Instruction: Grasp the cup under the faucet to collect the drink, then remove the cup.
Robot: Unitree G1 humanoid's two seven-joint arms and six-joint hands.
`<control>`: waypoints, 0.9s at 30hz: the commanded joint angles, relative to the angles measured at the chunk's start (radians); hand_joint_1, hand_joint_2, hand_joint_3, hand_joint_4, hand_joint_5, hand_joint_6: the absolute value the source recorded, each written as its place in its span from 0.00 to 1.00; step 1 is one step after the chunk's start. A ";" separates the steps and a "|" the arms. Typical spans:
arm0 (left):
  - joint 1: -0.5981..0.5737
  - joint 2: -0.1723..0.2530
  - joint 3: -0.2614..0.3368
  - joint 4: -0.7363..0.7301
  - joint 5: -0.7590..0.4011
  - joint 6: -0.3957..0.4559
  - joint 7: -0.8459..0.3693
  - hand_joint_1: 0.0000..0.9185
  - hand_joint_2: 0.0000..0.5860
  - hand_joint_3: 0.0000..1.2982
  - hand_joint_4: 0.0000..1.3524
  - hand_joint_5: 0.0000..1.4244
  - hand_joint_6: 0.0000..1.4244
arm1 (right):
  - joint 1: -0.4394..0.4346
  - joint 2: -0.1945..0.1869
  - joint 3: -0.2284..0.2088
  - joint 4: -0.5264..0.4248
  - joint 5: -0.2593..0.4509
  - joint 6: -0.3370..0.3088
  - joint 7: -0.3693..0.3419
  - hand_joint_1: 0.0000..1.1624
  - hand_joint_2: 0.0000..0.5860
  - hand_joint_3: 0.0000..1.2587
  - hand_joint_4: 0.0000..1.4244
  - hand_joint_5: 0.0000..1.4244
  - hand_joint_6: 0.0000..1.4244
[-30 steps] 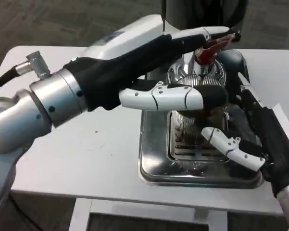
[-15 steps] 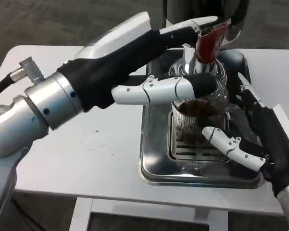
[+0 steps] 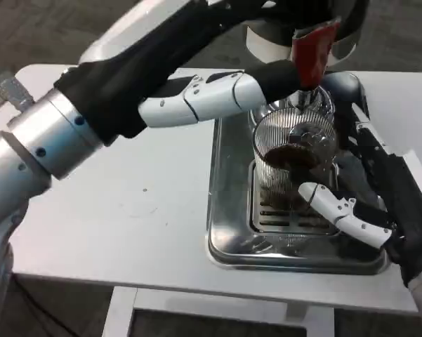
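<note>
One cup [image 3: 295, 158], clear ribbed glass w/ dark drink inside, sits center-right on the steel drip tray [image 3: 232, 210] under the faucet's red handle [image 3: 310, 56]. No readable writing. Right hand [image 3: 365, 189], lower right, wraps the cup. Left hand [image 3: 218, 77], upper center, fingers reach to the handle; grip can't tell. White bench [image 3: 126, 210].
</note>
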 commanded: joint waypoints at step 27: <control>0.609 0.014 0.289 -0.239 -0.002 -0.014 0.082 0.00 0.15 0.14 0.11 0.19 0.16 | 0.064 -0.029 -0.020 -0.041 0.059 -0.015 0.006 0.48 0.44 0.03 0.04 0.11 0.19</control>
